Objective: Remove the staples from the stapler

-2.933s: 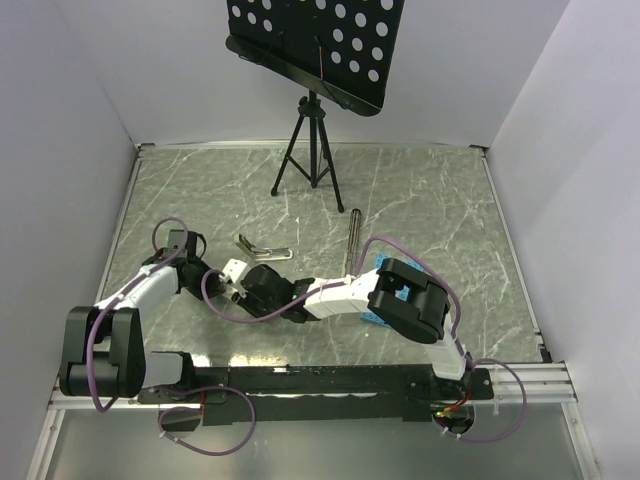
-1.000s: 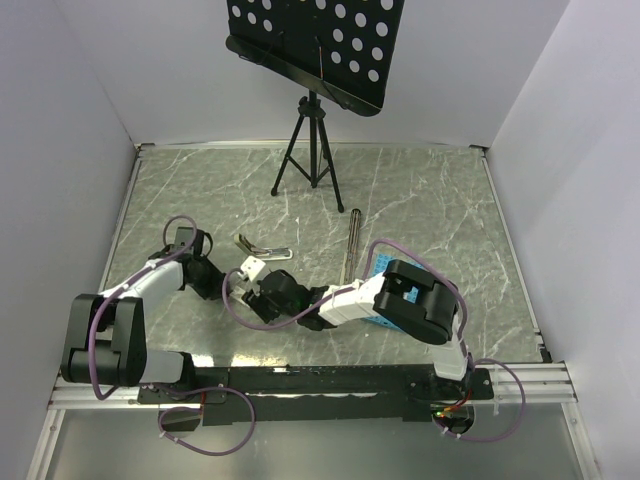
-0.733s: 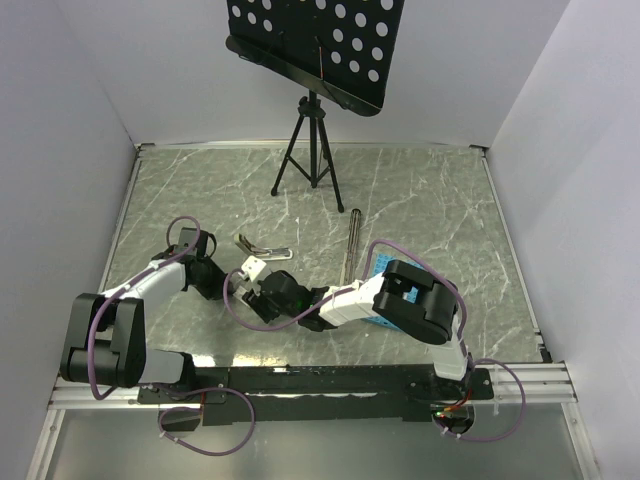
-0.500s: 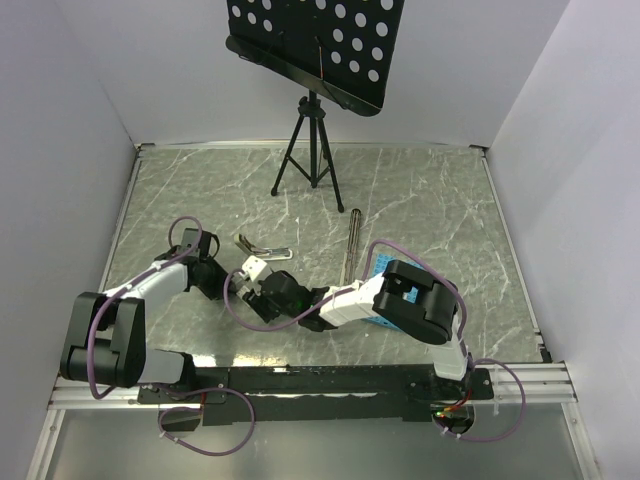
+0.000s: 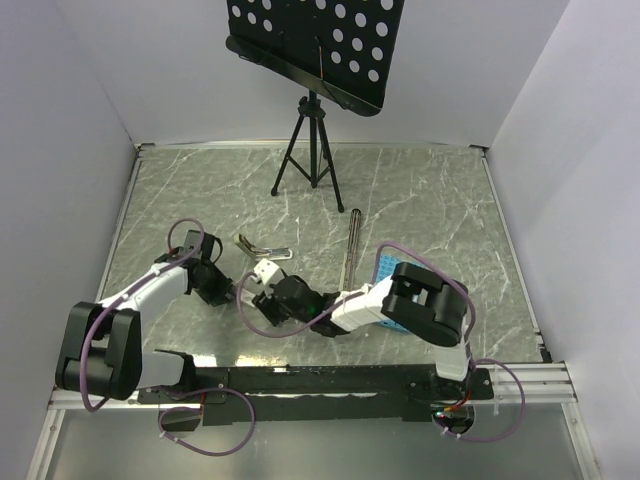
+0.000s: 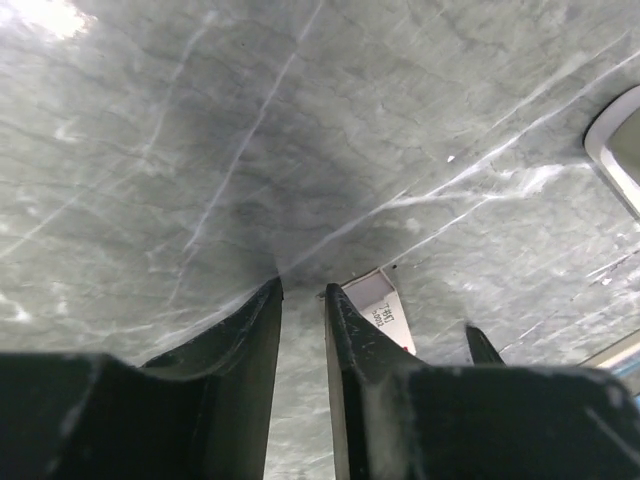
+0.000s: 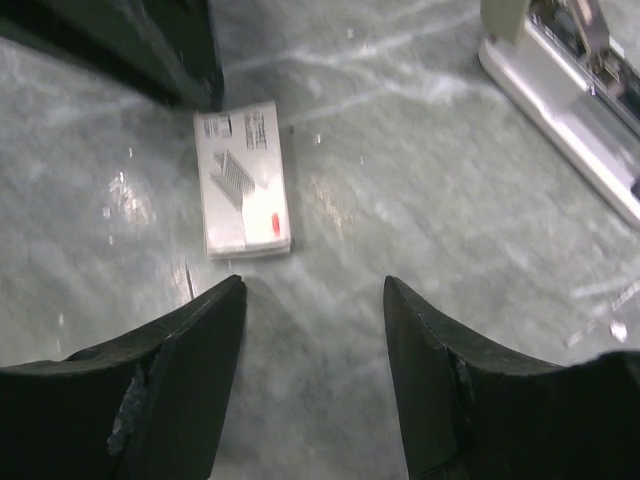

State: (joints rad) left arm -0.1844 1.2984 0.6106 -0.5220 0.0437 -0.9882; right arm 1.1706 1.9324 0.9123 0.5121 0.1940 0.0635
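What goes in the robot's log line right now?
left gripper: slightly open, empty | right gripper: open, empty | small white box: flat on table | stapler: hinged open

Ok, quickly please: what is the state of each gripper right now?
Left gripper: fingers slightly apart, holding nothing.
Right gripper: fingers wide open, holding nothing; a small white box lies on the table just ahead.

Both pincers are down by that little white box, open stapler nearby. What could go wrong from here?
1. Collision: the left pincer and right pincer stand on opposite sides of the small white box, close together.
2. The box lies flat on the table, so the fingers may shove it rather than grip it.
3. The stapler lies open nearby, and a sweep could knock it.
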